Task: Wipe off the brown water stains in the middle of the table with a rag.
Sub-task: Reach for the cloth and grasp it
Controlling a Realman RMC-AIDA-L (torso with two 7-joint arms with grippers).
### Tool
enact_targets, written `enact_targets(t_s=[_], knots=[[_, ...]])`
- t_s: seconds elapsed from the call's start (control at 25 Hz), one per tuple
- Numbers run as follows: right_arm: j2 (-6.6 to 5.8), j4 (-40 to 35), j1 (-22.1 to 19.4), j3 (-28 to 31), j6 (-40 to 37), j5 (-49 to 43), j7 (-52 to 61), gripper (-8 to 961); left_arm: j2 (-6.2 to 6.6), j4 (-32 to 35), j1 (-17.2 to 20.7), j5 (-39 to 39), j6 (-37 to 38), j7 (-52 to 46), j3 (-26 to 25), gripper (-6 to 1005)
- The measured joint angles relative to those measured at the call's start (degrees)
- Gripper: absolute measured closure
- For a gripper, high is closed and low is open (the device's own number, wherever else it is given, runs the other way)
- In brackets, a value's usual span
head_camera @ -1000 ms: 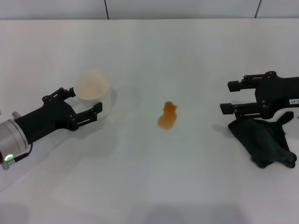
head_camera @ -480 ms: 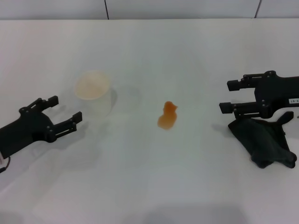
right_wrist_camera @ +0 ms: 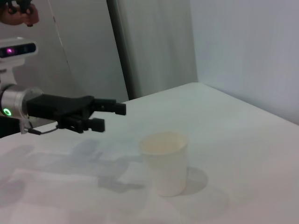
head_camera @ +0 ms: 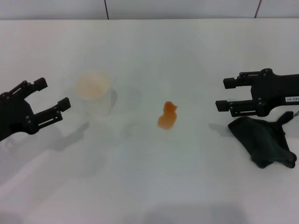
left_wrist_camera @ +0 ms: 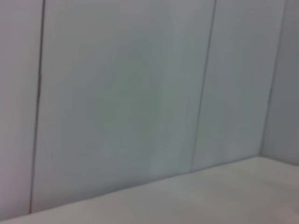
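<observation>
We see orange-brown blotchy water stains [head_camera: 167, 115] mid white smooth counter [head_camera: 149, 186], unwiped. Soft black rag [head_camera: 262, 142] near right edge, ungrasped. Right gripper [head_camera: 222, 94] above rag, left gripper [head_camera: 52, 97] near left edge; both fingers spread, empty.

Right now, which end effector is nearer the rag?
Right. The right end effector hangs open just above the rag near its inner edge, not touching it. The left end effector is open far across the table, beyond the paper cup.

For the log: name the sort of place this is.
Probably a lab test bench, not a home: a bare white table against plain panelled walls, holding only a staged brown stain, a paper cup and a black rag.
</observation>
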Motion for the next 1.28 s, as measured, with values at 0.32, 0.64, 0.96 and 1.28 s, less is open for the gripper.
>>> enact_targets(t_s=[0.32, 0.64, 0.96, 1.28], knots=[[0.0, -0.1, 0.1, 0.0, 0.1, 0.3, -0.2, 246, 0.66, -13.0, -7.5, 7.5, 7.4, -9.6, 0.1, 110], [-0.09, -0.1, -0.1, 0.1, 0.1, 1.3, -1.1, 245, 3.86, -17.3, -13.9, 12.3, 11.7, -14.5, 0.2, 111], [-0.12, -0.1, -0.4, 0.5, 0.2, 1.3, -1.1, 245, 5.51, -17.1, -21.2, 24.9, 12.0, -16.2, 0.2, 112], [-0.18, -0.3, -0.3, 0.6, 0.4, 1.3, -1.0, 245, 4.99, -17.0, -26.1, 33.9, 12.4, -16.1, 0.2, 111]])
